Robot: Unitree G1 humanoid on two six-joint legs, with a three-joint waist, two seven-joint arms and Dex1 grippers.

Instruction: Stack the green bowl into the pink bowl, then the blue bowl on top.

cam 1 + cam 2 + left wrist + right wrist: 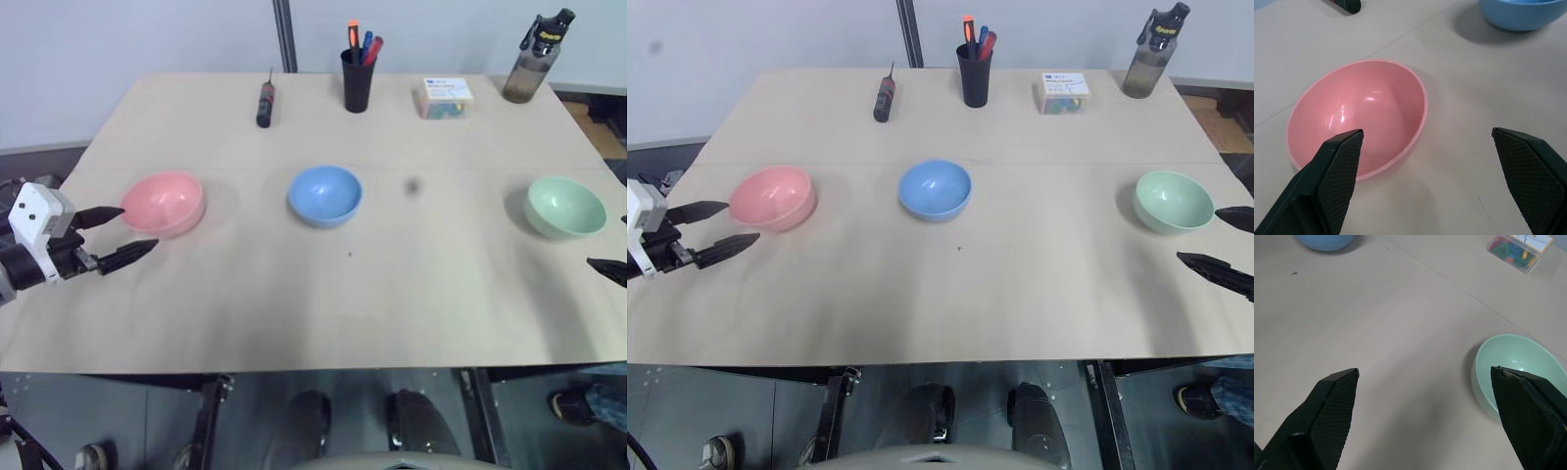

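Three bowls stand apart in a row on the table [323, 304], all empty. The pink bowl [163, 203] is at the left, the blue bowl [325, 195] in the middle, the green bowl [564, 207] at the right. My left gripper [123, 235] hovers open just left of the pink bowl, its fingers pointing toward it; the left wrist view has the pink bowl [1357, 117] close ahead. My right gripper [1225, 243] is open at the table's right edge, just right of the green bowl [1518, 374]. Neither holds anything.
Along the far edge of the table lie a black and red tool [265, 103], a black cup of pens [358, 78], a small box of coloured pieces [444, 98] and a dark drinking bottle [537, 57]. Open tabletop lies in front of the bowls.
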